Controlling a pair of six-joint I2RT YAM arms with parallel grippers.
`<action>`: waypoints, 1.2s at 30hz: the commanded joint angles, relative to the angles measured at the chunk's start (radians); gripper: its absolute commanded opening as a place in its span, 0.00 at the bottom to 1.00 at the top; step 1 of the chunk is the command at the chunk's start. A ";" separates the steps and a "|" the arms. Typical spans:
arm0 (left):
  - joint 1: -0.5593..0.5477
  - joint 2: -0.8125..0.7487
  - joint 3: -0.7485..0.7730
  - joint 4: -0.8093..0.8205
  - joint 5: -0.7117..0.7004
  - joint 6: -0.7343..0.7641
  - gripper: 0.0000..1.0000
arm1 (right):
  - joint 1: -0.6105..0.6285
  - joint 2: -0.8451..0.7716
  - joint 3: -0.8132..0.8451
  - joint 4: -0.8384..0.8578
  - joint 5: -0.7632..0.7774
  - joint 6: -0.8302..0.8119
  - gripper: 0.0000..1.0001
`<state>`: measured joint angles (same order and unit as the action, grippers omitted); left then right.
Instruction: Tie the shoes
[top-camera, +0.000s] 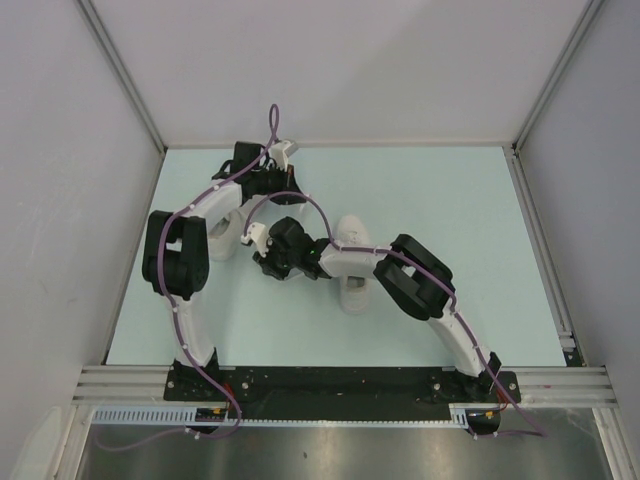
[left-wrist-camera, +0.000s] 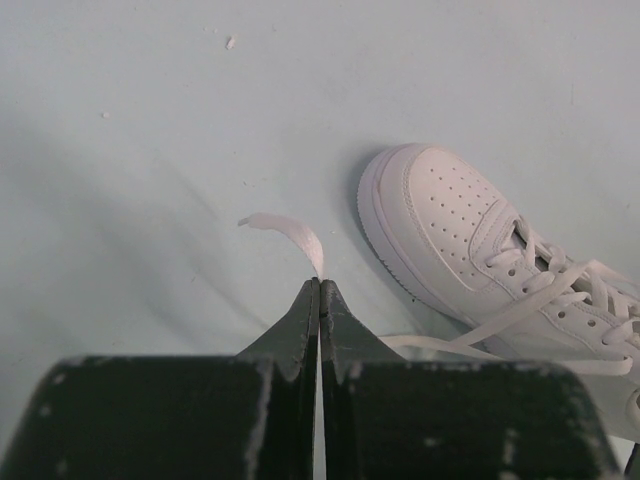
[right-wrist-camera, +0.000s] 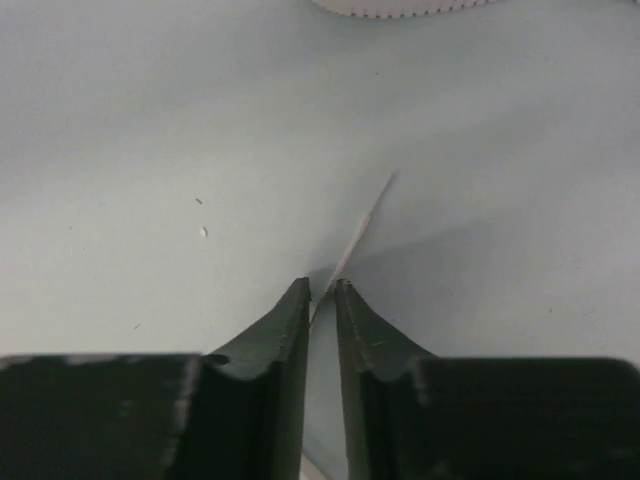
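Observation:
One white shoe stands on its sole at the right of the left wrist view, its laces loose. My left gripper is shut on a white lace whose free end curls out past the tips. My right gripper has its jaws almost together on a thin lace that runs straight out ahead. A white sole edge shows at the top of that view. In the top view the second shoe lies mid-table, partly under my right arm. Both grippers, the left and the right, sit close together at left of centre.
The pale blue table is bounded by grey walls and metal rails at the back and sides. My left elbow stands near the left edge. Purple cables loop over both arms.

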<state>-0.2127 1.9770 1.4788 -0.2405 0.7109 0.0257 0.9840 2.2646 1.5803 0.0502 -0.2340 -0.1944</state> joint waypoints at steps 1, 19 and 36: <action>0.007 -0.010 -0.005 0.032 0.030 -0.013 0.00 | 0.012 0.012 -0.009 -0.015 0.035 -0.020 0.11; -0.014 -0.289 -0.164 -0.042 0.122 0.083 0.00 | -0.185 -0.625 -0.181 -0.277 -0.194 0.119 0.00; -0.204 -0.816 -0.696 -0.454 0.032 0.764 0.00 | -0.445 -1.123 -0.505 -0.624 -0.284 0.044 0.00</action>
<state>-0.3779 1.2308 0.8597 -0.5751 0.8127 0.5426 0.5838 1.1931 1.1072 -0.5011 -0.4870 -0.1322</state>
